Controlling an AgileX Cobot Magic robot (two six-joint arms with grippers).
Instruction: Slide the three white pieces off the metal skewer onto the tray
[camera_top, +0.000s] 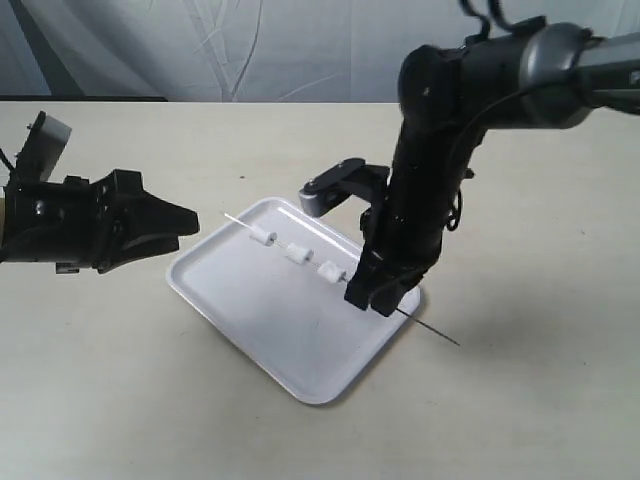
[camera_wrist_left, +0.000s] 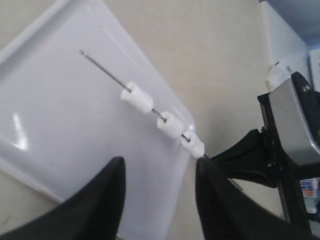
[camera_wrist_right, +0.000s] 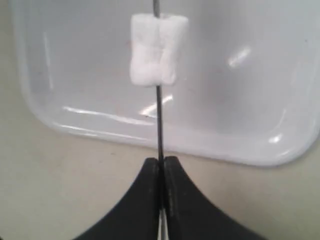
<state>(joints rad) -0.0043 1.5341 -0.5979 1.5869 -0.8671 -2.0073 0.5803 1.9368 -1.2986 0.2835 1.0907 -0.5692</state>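
Right jaws are clenched on the skewer (camera_top: 432, 330), pinching the bare rod at the tray's (camera_top: 250, 320) right-hand rim, with a short tail poking out behind over the tabletop (camera_top: 520, 400). The rod slants across the tray, free tip aimed at my left arm. I can't tell how far it clears the tray floor.

Left jaws are released, partly open and empty. They hang over the tabletop left of the tray, apart from the tip.

I read this as the hold-and-present step: the skewer is gripped and the stripping has not begun.

Count with me: three pieces on the rod, first (camera_top: 263, 238), second (camera_top: 298, 254) and third (camera_top: 330, 271), spaced apart. The third sits near the right jaws. My right wrist camera shows only that one (camera_wrist_right: 159, 50). That's one skewer, one tray, nothing loose on the tray.

Next, I'd say, the left comes in along the rod and takes the piece nearest the tip, gently since they look soft. It then draws that piece off over the tray while the right holds steady.
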